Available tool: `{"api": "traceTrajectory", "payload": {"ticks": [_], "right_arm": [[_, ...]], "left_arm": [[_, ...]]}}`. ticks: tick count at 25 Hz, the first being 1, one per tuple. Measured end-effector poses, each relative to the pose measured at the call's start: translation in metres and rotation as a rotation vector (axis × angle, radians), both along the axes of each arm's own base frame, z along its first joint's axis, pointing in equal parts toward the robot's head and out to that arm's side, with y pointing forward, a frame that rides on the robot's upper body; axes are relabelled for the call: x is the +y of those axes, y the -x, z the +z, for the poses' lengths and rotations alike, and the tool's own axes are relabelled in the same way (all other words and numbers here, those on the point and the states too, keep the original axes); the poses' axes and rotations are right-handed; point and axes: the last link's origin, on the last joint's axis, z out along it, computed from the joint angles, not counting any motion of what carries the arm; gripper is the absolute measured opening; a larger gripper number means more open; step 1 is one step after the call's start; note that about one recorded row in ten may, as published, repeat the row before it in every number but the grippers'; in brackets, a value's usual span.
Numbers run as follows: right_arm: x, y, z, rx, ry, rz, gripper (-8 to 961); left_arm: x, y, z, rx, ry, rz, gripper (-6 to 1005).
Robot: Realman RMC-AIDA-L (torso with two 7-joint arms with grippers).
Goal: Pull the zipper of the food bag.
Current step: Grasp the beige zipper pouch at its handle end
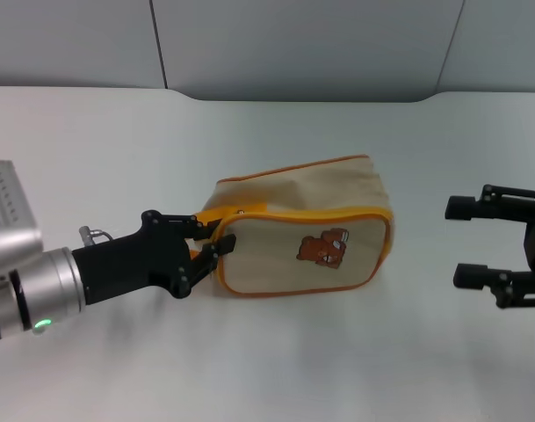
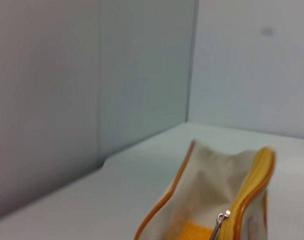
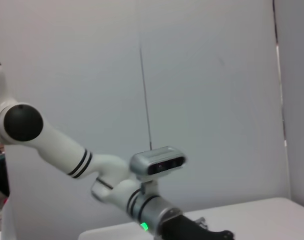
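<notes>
The food bag (image 1: 302,233) lies on its side mid-table, bear patch (image 1: 322,248) facing me, orange-yellow zip band (image 1: 320,212) along its upper edge. My left gripper (image 1: 216,236) is at the bag's left end, against the corner where the band ends. An orange bit of the loop handle (image 1: 195,256) shows just under it. In the left wrist view the silver zipper (image 2: 219,224) stands at the near end of the band (image 2: 259,172), close to the camera. My right gripper (image 1: 478,242) is open and empty, well right of the bag.
The white table (image 1: 276,369) stretches around the bag. A grey wall panel (image 1: 293,44) runs along its far edge. The right wrist view shows the left arm (image 3: 57,145), the wall and a strip of the table.
</notes>
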Motion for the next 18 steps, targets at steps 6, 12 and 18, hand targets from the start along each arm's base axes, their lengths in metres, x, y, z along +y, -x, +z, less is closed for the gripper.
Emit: {"api": "traceTrajectory", "payload": {"ticks": [6, 12, 18], "right_arm": [[0.010, 0.004, -0.006, 0.021, -0.055, -0.036, 754], [0.026, 0.016, -0.022, -0.002, -0.129, -0.032, 754], [0.037, 0.031, -0.035, -0.059, -0.236, 0.081, 754]], "left_arm": [[-0.020, -0.005, 0.003, 0.014, -0.155, -0.277, 180], [-0.017, -0.020, 0.010, 0.027, -0.171, -0.439, 128], [-0.008, -0.030, 0.021, 0.044, -0.181, -0.516, 107]]}}
